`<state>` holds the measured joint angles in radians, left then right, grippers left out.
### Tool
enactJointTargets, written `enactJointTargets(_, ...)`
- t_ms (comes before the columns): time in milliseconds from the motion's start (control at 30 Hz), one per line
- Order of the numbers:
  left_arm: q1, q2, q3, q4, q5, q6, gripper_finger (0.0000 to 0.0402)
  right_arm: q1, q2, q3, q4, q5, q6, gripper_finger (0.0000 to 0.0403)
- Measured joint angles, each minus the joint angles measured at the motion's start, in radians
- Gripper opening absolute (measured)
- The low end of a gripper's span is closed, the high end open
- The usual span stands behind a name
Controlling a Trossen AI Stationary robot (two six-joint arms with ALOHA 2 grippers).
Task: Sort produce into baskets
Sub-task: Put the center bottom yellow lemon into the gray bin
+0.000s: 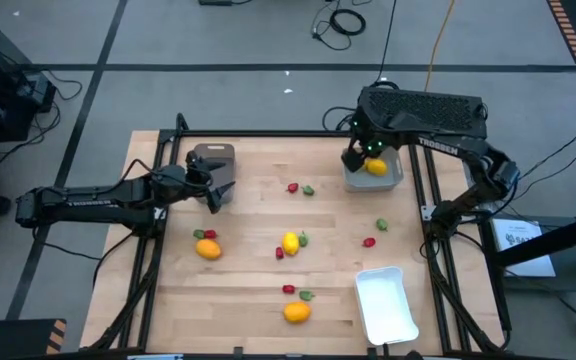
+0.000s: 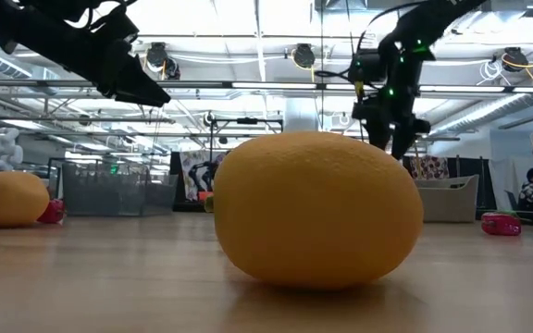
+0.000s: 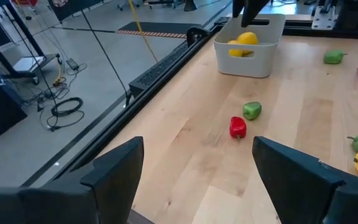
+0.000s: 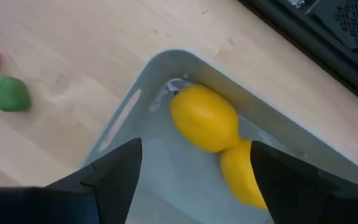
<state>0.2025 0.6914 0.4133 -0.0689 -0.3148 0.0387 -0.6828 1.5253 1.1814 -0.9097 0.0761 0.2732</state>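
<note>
My right gripper (image 1: 365,157) hangs open above the light grey-blue basket (image 1: 393,177) at the table's far right, fingers pointing down. Two yellow citrus fruits (image 4: 205,118) (image 4: 244,171) lie side by side on that basket's floor (image 4: 166,168), below the fingers and clear of them. My left gripper (image 1: 211,195) stands open beside the brown-grey basket (image 1: 213,157) at the far left, with nothing between its fingers (image 3: 114,168). Loose on the table lie a yellow citrus (image 1: 290,242), two orange ones (image 1: 208,249) (image 1: 296,312) and small red (image 3: 237,127) and green (image 3: 252,110) pieces.
The white basket (image 1: 385,303) stands at the near right. A dark frame rail (image 1: 268,133) runs along the table's far edge. In the low view a citrus (image 2: 317,208) sits close to the camera and hides much of the table behind it.
</note>
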Motion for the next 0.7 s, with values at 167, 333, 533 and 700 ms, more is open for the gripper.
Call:
enactJointTargets(167, 0.0, 0.0, 0.0, 0.004, 0.025, 0.0, 0.0309, 0.062, 0.0, 0.138, -0.079, -0.026, -0.002, 0.029)
enactJointTargets(333, -0.002, 0.0, 0.0, -0.003, 0.038, -0.016, 0.0309, 0.206, -0.001, 0.225, 0.0, -0.199, 0.007, 0.029)
enactJointTargets(533, -0.004, 0.0, 0.0, -0.021, 0.057, -0.025, 0.0309, 0.468, 0.008, 0.223, 0.127, -0.29, 0.003, 0.029)
enactJointTargets(700, -0.009, 0.002, 0.0, -0.018, 0.061, -0.025, 0.0309, 0.69, 0.038, 0.223, 0.219, -0.289, -0.037, 0.029)
